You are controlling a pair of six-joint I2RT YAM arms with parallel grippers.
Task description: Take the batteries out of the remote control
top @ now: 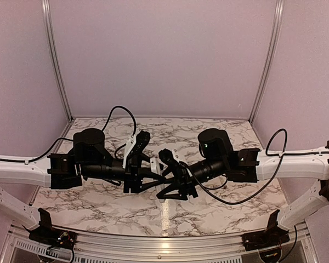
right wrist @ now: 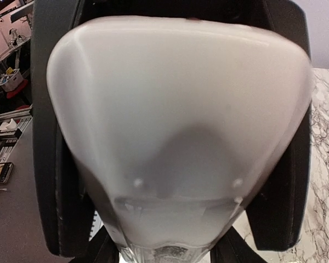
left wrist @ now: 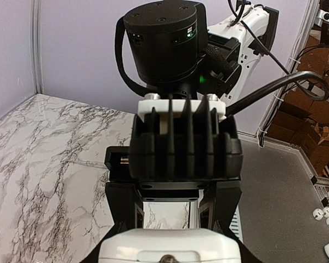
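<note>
The white remote control hangs above the marble table between my two arms, which meet at the middle. My right gripper is shut on it. In the right wrist view the remote control fills the picture, blurred, with black fingers tight against both its sides. In the left wrist view a rounded end of the remote control sits at the bottom edge, and my left gripper has its jaws against both sides of that end. Behind it rises the right gripper. The batteries are hidden.
The marble table top lies under both arms, with purple walls and aluminium posts around it. Black cables loop over both wrists. A metal rail runs along the near edge.
</note>
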